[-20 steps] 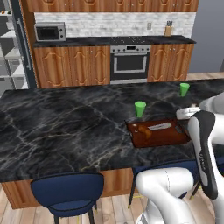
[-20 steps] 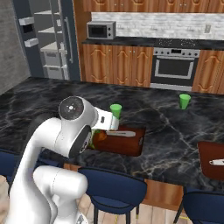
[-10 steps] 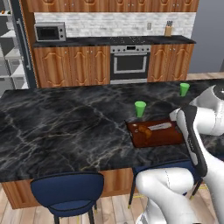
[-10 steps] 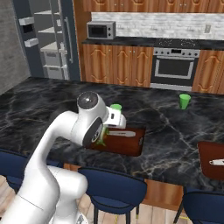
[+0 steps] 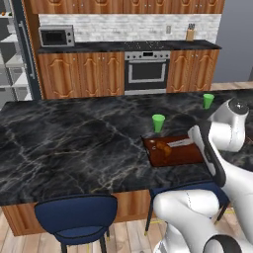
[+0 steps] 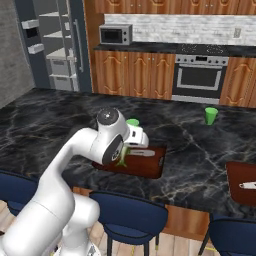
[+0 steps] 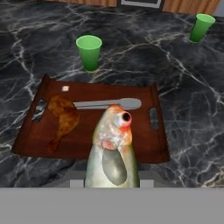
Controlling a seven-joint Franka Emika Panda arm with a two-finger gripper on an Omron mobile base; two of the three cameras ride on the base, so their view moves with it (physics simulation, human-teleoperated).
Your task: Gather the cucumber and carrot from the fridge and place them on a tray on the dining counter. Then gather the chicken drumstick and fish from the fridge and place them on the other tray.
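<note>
- Tray (image 7: 157,144): drumstick (image 7: 61,114) fills its left, a utensil (image 7: 107,103) lies across the back; right front is bare.
- 1 green cup (image 7: 89,51) stands just behind the tray.

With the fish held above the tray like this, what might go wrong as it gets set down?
1. The fish hangs over the near edge of the tray; released here, it may land half on the rim and slide onto the counter.
2. The chicken drumstick and a grey utensil already lie in the tray, so the fish could knock them.
3. A green cup stands just beyond the tray; overshooting might tip it.
</note>
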